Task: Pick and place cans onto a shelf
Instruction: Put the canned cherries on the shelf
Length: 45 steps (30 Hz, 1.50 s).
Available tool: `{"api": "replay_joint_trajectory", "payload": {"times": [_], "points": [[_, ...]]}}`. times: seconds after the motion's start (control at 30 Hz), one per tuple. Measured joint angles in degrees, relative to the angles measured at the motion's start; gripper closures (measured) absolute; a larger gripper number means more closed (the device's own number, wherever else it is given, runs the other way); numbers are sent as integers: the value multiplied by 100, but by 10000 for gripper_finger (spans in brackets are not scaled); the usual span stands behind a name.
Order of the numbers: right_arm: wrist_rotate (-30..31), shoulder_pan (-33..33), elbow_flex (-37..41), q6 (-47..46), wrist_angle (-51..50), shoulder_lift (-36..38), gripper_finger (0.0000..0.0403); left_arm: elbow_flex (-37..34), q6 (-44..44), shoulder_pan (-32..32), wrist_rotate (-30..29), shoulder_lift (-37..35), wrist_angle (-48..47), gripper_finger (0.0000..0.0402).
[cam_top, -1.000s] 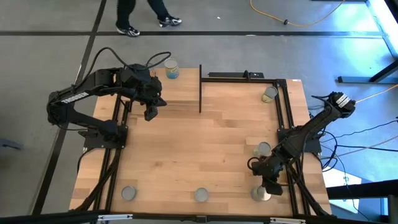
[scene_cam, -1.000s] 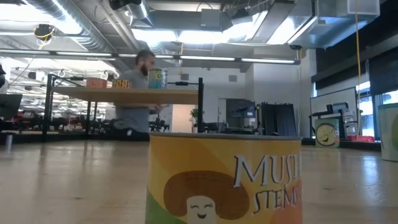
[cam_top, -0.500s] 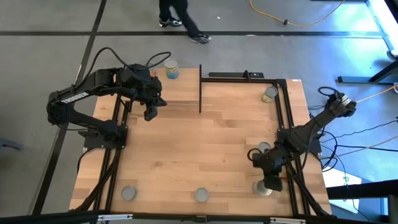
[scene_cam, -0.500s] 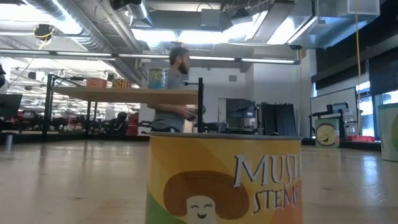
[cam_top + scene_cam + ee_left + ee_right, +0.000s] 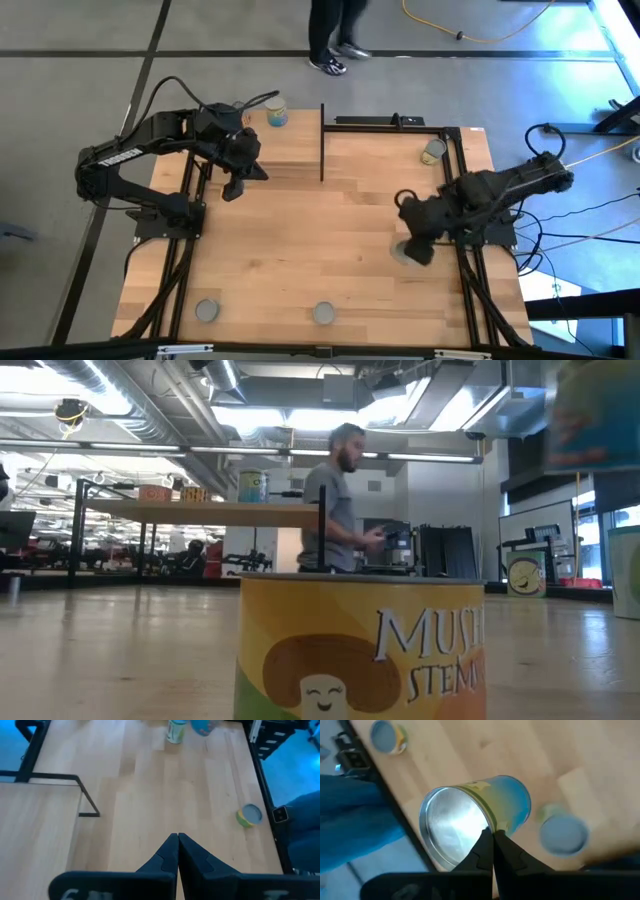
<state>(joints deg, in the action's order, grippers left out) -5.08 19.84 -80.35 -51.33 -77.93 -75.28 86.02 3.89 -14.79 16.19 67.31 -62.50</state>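
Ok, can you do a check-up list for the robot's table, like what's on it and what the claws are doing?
Surface: wooden table, bare wood, no spills seen.
Job's things: shelf can stands on the shelf; two near-edge cans stand upright; corner can sits at the far left.
Clutter: nothing seen.
Grippers: left gripper shut, empty, by the shelf; right gripper shut on the rim of the blue-and-yellow can, held off the table.
Cables: yellow cable on the floor; black cables right of the table.
Surroundings: person beyond the far edge.
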Motion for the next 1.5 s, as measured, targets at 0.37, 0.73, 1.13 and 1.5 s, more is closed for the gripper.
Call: {"api": "replay_joint_trajectory", "payload": {"times": [0.37, 0.73, 1.13, 1.5], "points": [[474, -1359, -1200, 1747, -280, -695, 403, 0, -76, -4, -58, 0, -2, 401], [481, -2773, -2861, 2662, -620, -1356, 403, 0, -213, -8, -241, 0, -2, 401], [506, -3677, -5050, 4517, -559, -2918, 403, 0, -215, -8, -176, 0, -2, 401], [319, -4225, -5362, 5085, 448, -3431, 403, 3, -223, -8, -212, 0, -3, 401]]}}
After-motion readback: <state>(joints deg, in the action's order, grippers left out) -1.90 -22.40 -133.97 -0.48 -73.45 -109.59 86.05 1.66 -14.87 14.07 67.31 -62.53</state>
